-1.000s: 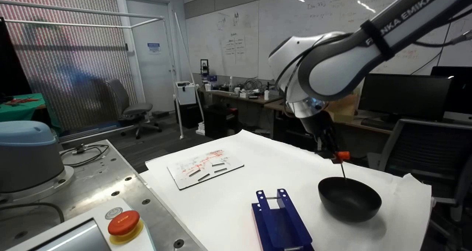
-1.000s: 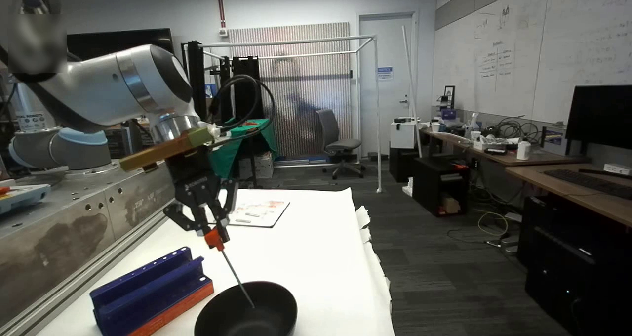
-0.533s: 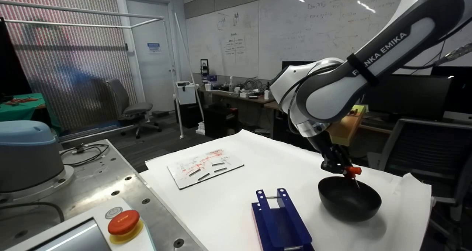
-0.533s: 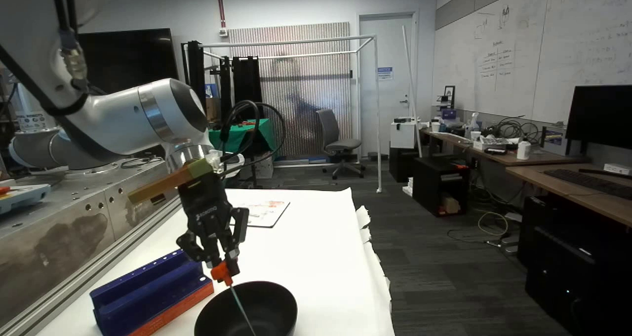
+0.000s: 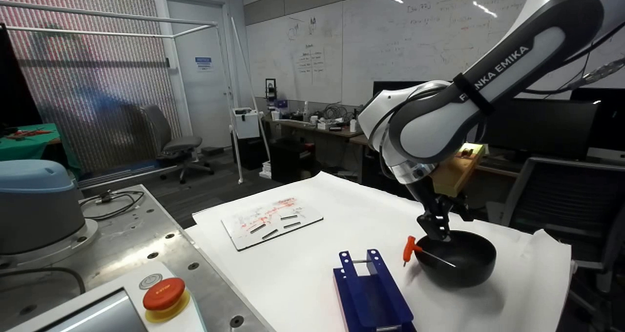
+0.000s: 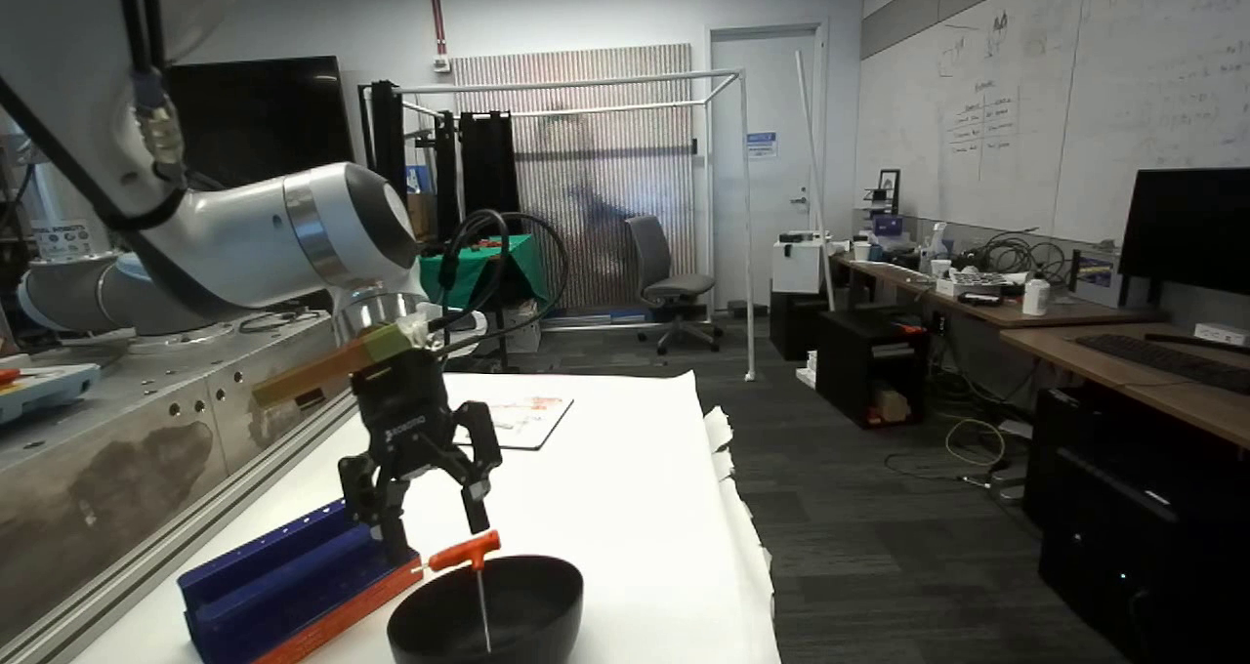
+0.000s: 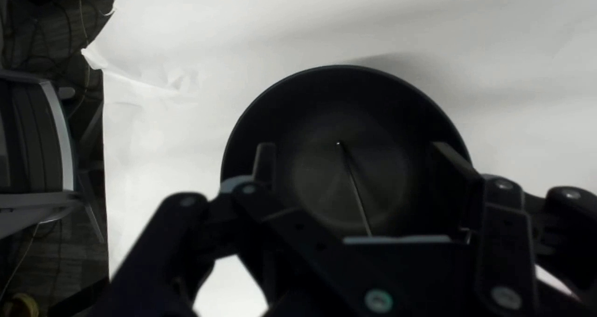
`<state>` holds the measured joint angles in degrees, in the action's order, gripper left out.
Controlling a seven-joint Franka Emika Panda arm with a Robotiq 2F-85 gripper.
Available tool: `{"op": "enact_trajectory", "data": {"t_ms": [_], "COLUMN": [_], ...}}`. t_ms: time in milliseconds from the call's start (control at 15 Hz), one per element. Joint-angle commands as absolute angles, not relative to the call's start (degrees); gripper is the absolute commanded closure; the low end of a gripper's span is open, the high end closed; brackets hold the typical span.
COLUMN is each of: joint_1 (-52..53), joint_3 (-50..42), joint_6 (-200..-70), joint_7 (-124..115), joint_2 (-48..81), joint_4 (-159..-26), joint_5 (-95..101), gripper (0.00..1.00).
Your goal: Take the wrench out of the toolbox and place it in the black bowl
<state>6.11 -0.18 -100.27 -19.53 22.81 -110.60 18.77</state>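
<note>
wrench (image 6: pixel 467 551) has tipped from spread fingers (image 6: pixel 477 514), leaning in the black bowl (image 5: pixel 466 276) near the crumpled corner of the table (image 5: pixel 530 273), its overhanging handle (image 5: pixel 409 250) liable to drag it out.

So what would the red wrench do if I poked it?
The red wrench could easily slide or tip, since its handle pokes outside the black bowl. Its thin, straight shaft looks like metal, so probably stiff. The T-shape might stop it rolling.
</note>
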Motion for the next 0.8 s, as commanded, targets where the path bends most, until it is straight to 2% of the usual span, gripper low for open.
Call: {"op": "enact_trajectory", "data": {"t_ms": [0, 733], "joint_1": [5.25, 3.58], "joint_3": [0.08, 2.10], "joint_6": [-99.88, -110.27], "joint_7": [-17.32, -1.54], "joint_2": [20.94, -2.29], "joint_4": [-109.32, -116.62], "joint_5": [14.99, -1.35], "gripper": [0.00, 0.00]}}
